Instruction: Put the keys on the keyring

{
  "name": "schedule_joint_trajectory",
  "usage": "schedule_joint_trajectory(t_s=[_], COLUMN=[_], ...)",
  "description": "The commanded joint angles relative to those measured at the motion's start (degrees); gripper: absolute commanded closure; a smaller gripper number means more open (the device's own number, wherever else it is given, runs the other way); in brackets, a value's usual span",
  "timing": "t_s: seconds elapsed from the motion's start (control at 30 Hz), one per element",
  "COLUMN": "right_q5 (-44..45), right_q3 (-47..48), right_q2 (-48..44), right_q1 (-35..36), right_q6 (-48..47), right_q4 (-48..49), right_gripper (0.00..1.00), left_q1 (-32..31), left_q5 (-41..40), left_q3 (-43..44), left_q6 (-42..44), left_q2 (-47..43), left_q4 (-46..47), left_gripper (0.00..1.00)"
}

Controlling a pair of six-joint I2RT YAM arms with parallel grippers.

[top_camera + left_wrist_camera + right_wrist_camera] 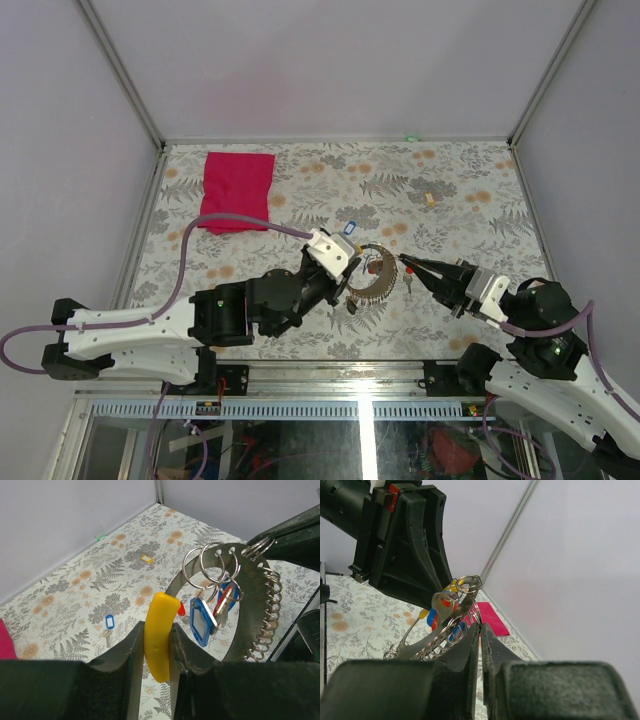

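Left gripper is clamped on the yellow grip of the keyring. Grey-strapped metal keyring is up between both arms. The right gripper is squeezed together at its rings, can't tell what it's pinching. Red cloth lies far back.
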Motion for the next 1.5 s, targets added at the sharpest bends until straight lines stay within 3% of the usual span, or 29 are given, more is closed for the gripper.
schedule_joint_trajectory(t_s=[0.0,0.53,0.83,1.0,1.07,1.47], right_q5=[-0.31,-3.34,-5.01,-3.61,-2.16,3.71], right_q3=[4.02,19.7,31.19,33.41,34.16,35.05], right_q2=[0.37,2.61,8.31,9.82,10.51,14.74], right_q1=[-0.01,-0.08,-0.06,0.0,-0.04,-0.07], right_q6=[-1.43,-3.74,3.92,7.42,8.75,13.33], right_q4=[-2.39,-28.59,-44.58,-49.0,-50.21,-52.7], right_gripper=[0.94,1.0,1.0,1.0,1.0,1.0], left_q1=[-0.23,-0.27,-0.27,-0.27,-0.27,-0.28], left_q5=[-0.3,14.36,16.3,15.63,15.38,19.36], left_q3=[-0.18,-6.09,-7.24,-8.05,-8.57,-11.43], left_q6=[-1.64,-7.51,-8.01,-8.24,-8.46,-6.62], left_q2=[-1.76,2.94,4.41,3.16,2.2,-6.42], left_q4=[4.5,11.91,15.23,15.52,15.52,15.74], left_gripper=[1.0,1.0,0.89,0.68,0.64,0.62])
